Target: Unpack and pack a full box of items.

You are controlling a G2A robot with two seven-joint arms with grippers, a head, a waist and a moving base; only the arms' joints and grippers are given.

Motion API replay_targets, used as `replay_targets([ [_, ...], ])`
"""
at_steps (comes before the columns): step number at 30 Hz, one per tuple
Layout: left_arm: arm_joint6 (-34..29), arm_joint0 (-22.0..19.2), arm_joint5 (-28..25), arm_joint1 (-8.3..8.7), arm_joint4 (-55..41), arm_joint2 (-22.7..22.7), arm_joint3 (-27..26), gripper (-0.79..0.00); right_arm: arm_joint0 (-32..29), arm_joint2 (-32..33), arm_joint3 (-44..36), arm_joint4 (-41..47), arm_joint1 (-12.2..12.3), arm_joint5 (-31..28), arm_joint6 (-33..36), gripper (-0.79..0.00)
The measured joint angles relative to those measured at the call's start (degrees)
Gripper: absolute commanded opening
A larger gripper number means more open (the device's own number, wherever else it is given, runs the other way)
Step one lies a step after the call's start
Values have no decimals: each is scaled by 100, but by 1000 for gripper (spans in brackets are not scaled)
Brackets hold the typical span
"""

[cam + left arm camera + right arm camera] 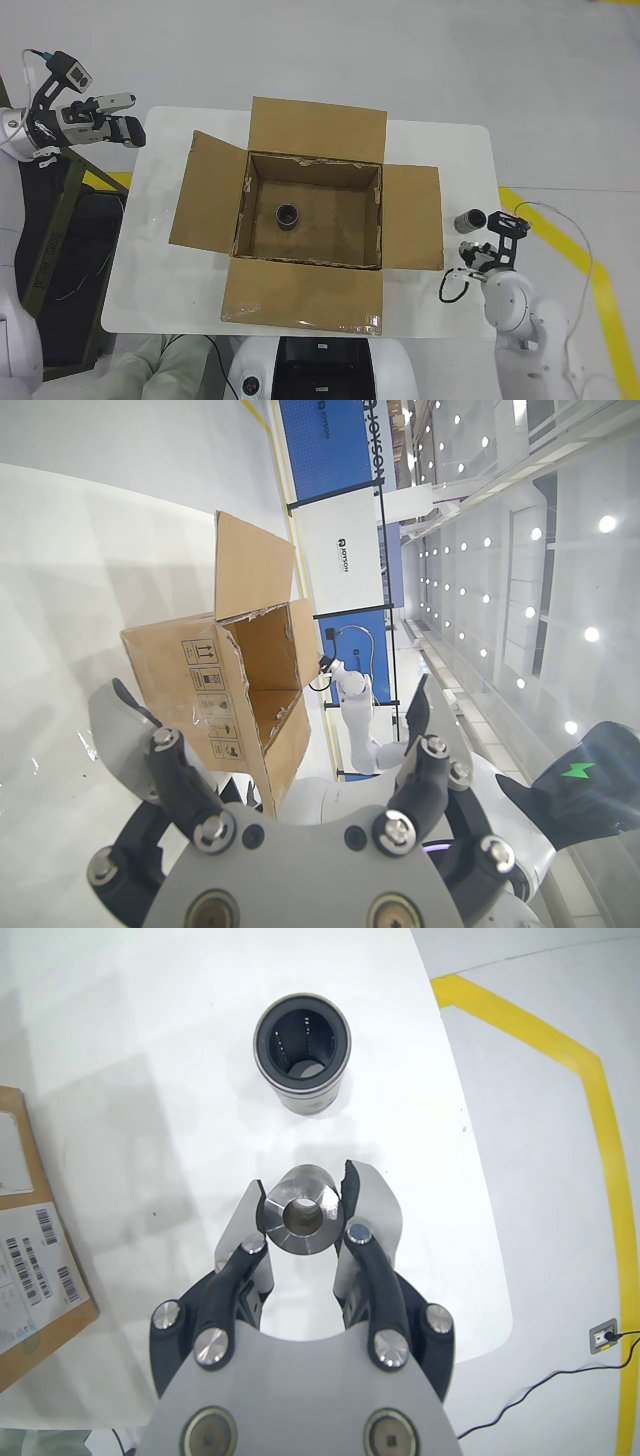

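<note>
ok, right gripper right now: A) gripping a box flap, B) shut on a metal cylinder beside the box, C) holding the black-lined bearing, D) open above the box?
B: the right wrist view shows the right gripper shut on a bored metal cylinder, while the bearing sits free on the table just beyond it.

Industrial hall: yellow floor line (604, 1178), partition panels (345, 555) (high ceiling lights (530, 612)).

An open cardboard box (318, 130) sits on the white worktop (460, 150), a dark ring (289, 215) inside; a metal cylinder (470, 219) lies beside its right flap.
</note>
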Motion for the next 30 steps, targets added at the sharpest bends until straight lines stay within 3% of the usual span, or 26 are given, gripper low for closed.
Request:
replay_targets([
  [24, 0, 0, 0, 0, 0, 0, 0, 0, 510, -74, 808, -11, 21, 144, -223, -785],
  [30, 0, 0, 0, 0, 0, 0, 0, 0, 612, -165, 952, -110, 26, 171, -161, -662],
])
